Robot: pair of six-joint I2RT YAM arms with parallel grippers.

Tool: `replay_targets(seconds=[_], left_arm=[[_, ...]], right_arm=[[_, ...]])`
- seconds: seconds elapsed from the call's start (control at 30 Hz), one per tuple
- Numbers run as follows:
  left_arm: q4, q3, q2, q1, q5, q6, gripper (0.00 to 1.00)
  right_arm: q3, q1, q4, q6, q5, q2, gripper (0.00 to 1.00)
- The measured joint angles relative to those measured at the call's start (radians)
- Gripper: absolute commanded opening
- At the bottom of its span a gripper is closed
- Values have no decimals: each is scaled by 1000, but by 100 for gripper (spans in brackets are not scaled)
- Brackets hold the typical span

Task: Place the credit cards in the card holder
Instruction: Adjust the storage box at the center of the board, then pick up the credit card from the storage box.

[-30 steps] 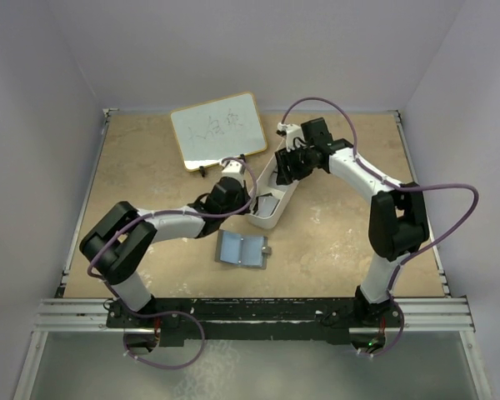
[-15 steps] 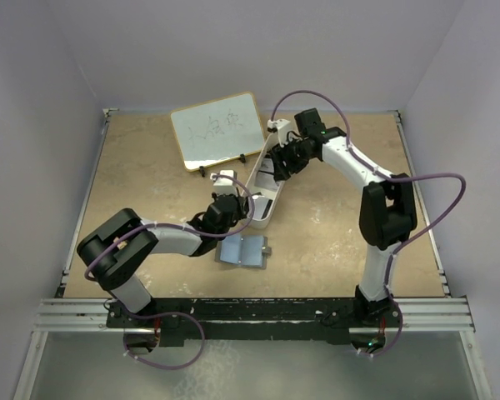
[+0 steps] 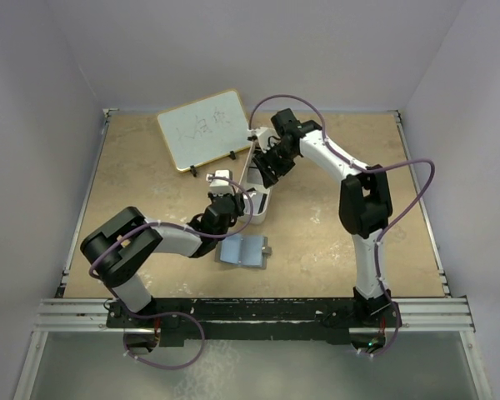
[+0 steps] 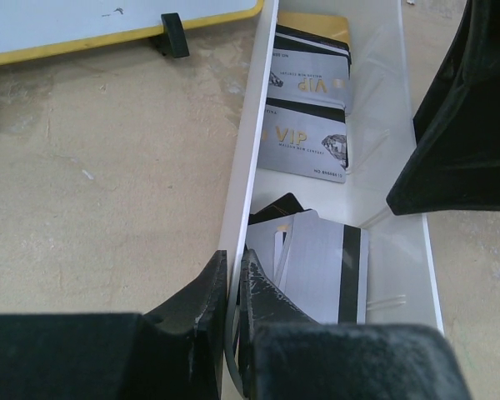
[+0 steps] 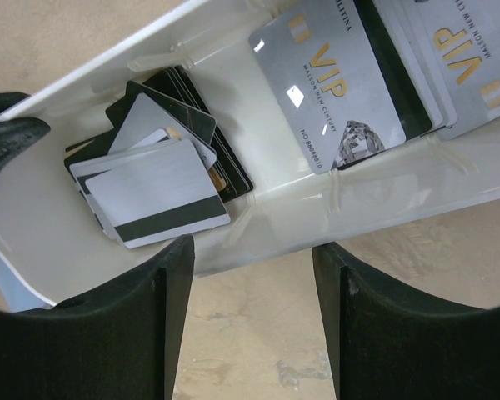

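The credit cards lie in a long white tray (image 3: 258, 198): grey VIP cards (image 4: 307, 143), a grey striped card (image 4: 325, 265), black cards (image 4: 277, 207) and a yellow one (image 4: 313, 20). They also show in the right wrist view (image 5: 154, 204). My left gripper (image 3: 237, 214) is shut on the tray's left wall (image 4: 243, 179) near its near end. My right gripper (image 3: 267, 166) is open and empty, its fingers (image 5: 121, 333) over the tray's right side (image 5: 358, 200). The card holder (image 3: 241, 250) lies open on the table, light blue inside up, just in front of the tray.
A yellow-framed whiteboard (image 3: 202, 130) stands on black feet at the back left, its corner close to the tray's far end. The table (image 3: 333, 233) is beige, with walls on three sides. My right finger (image 4: 475, 108) looms over the tray's right side.
The tray's far end and the whiteboard have shifted left. My right gripper has moved left with the tray. My left gripper is still at the tray's near end and grips its wall.
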Motion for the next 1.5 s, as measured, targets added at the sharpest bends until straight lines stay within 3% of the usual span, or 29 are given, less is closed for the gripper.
replay_targets(seconds=[0.3,0.77,1.2,1.5], left_arm=[[60,-6,21,1,20,1,0],[101,-6,40,1,57,1,0],[115,-7,46,0,81,1,0],[115,-7,46,-1,81,1,0]], right_arm=[[222,15,-171,106,88,23,68],[185,27,-134,27,-16,76,69],[170,30,-151,-76,-148,212,63],[123,18,-165,-109,-176,203,48]])
